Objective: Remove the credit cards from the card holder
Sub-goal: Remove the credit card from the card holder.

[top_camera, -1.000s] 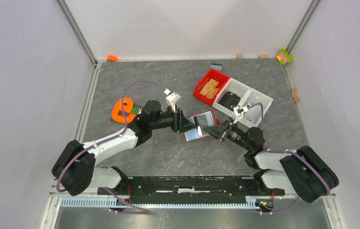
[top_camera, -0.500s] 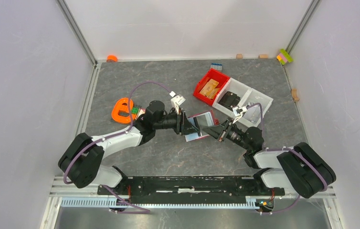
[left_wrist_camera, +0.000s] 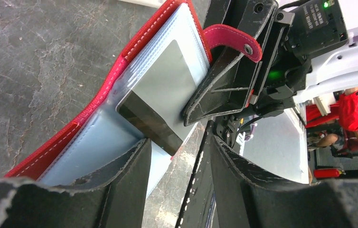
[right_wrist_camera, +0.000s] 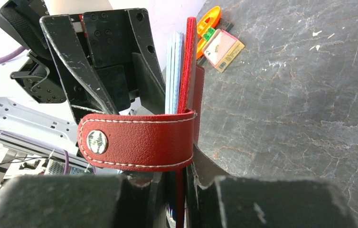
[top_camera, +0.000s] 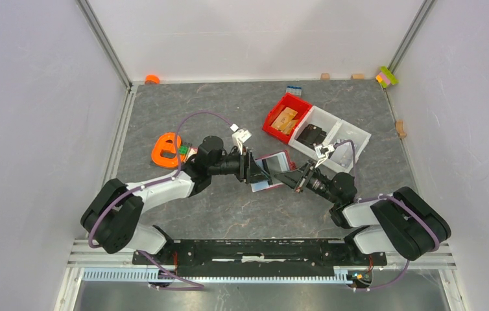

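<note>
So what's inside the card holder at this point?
The card holder shows clear sleeves and one grey card, dark stripe along its near edge. The right gripper covers its far corner; the left gripper hides the lower sleeves, so other cards cannot be counted.

Grey marbled tabletop [top_camera: 229, 103] has a red bin [top_camera: 272, 114] of tan wood bits [top_camera: 285, 119] touching a clear divided bin [top_camera: 352, 134], an orange ring-shaped thing [top_camera: 167, 150] on the left, and a small blue block [top_camera: 294, 91] near the far wall.

Red card holder [left_wrist_camera: 113, 78] (open) shows grey card [left_wrist_camera: 158, 90].
</note>
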Controlling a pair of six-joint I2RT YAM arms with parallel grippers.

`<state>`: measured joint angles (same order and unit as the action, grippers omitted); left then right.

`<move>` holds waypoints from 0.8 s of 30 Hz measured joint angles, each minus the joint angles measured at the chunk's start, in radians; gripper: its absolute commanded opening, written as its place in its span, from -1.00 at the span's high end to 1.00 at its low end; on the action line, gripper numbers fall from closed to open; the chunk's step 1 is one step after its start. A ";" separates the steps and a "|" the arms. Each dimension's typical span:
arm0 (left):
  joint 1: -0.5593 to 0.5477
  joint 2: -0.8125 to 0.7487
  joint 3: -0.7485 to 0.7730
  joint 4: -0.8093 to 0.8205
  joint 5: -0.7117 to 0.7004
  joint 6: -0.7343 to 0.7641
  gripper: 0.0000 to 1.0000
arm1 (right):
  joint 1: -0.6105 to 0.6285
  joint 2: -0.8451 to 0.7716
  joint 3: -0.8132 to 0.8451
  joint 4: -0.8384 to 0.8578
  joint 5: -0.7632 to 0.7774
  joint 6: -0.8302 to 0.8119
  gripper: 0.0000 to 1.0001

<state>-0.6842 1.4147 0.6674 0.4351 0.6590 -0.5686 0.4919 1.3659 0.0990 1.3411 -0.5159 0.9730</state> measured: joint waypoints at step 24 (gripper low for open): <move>0.056 0.064 -0.075 0.387 0.119 -0.250 0.96 | 0.020 0.014 0.015 0.124 -0.003 0.040 0.43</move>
<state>-0.6277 1.4792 0.5926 0.8219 0.7780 -0.8185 0.5117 1.3804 0.1139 1.4654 -0.5186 1.0134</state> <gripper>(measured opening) 0.040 0.194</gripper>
